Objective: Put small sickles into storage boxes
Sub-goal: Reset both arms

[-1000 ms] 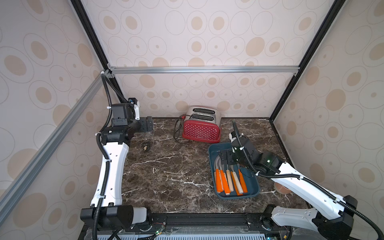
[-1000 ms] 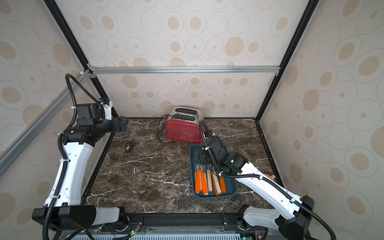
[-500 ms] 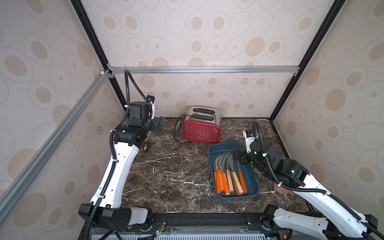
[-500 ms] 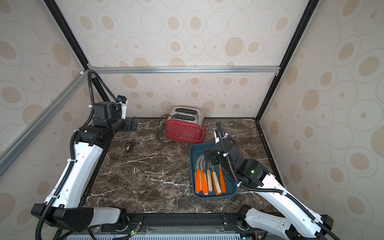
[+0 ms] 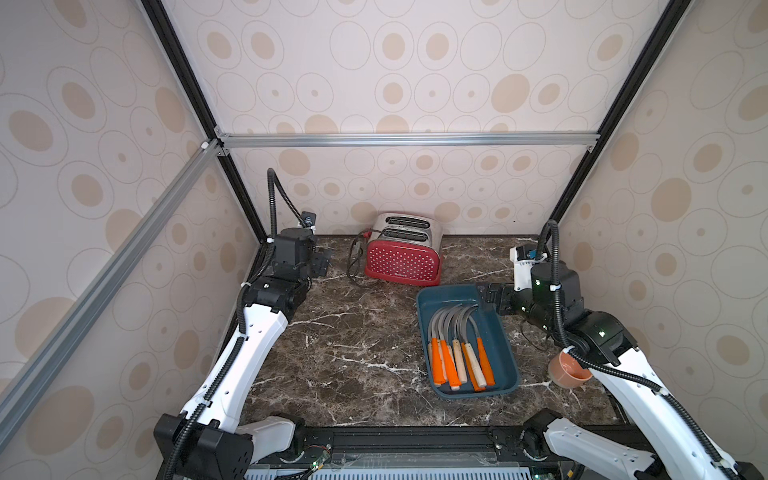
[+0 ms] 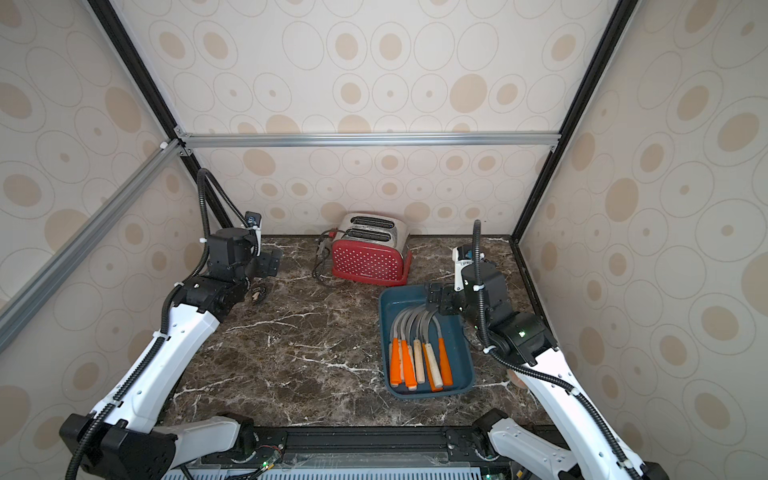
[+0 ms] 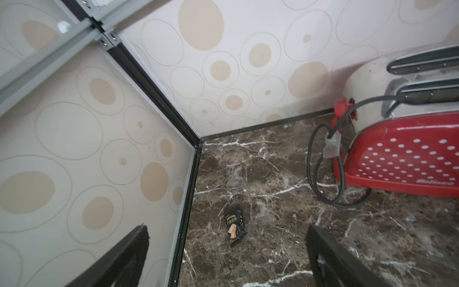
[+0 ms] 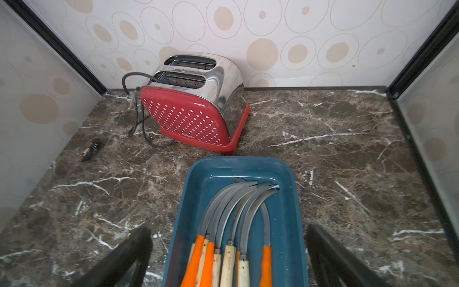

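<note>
The storage box [image 5: 453, 296] is a dark teal tray on the marble, right of centre, seen in both top views [image 6: 401, 300] and in the right wrist view [image 8: 238, 162]. Several small sickles [image 5: 457, 345] lie side by side in it, with orange and pale wooden handles toward the front and grey blades [image 8: 238, 198] curving toward the back. My right gripper [image 5: 492, 299] hovers at the tray's back right corner, open and empty [image 8: 229, 258]. My left gripper [image 5: 320, 264] hangs open near the back left corner [image 7: 227, 261], far from the tray.
A red dotted toaster [image 5: 403, 259] stands at the back wall with its black cord [image 5: 355, 266] looped on its left. A small black packet [image 7: 234, 225] lies near the left wall. A terracotta cup [image 5: 567, 372] sits by the right arm. Walls close in three sides.
My right gripper has drawn back to the right, off the tray's far end. The left gripper has swung right from the left wall and dropped a little. The sickles lie as before.
</note>
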Available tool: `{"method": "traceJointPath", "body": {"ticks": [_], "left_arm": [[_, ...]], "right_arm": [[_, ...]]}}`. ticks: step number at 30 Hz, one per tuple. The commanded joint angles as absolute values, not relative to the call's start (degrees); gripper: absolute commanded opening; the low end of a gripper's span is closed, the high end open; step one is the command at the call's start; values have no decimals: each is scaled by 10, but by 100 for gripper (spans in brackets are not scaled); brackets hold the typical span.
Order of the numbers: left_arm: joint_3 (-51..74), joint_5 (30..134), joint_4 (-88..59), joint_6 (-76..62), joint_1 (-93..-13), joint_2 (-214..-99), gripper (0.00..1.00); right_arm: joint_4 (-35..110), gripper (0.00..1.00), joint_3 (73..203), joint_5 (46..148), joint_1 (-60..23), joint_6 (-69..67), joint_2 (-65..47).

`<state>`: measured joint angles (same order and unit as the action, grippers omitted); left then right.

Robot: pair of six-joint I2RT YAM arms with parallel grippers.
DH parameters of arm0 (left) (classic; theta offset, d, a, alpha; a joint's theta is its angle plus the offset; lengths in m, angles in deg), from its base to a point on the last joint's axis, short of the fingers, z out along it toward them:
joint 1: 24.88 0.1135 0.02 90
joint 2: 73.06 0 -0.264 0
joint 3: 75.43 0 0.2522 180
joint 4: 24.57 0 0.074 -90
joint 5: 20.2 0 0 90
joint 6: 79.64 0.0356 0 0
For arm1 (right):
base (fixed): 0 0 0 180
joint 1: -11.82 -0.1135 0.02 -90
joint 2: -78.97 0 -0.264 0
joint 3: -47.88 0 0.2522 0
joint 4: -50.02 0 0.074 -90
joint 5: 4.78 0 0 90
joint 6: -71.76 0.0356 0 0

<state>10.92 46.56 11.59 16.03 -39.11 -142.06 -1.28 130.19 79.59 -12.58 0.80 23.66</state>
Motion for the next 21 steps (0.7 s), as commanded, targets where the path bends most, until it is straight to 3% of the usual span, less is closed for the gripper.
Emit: {"method": "traceJointPath", "body": {"ticks": [1,7,15,21], "left_arm": [[85,425,71,110,-387,-1395,99],[-43,460,19,58,-347,-1375,99],[-318,480,-331,85,-320,-1393,99],[-390,456,-490,102,-318,-1459,99]], "right_arm": [[49,100,1278,949,-63,51,218],[150,100,1193,969,36,79,233],[284,100,1037,834,69,26,277],[370,100,967,791,69,-9,282]]}}
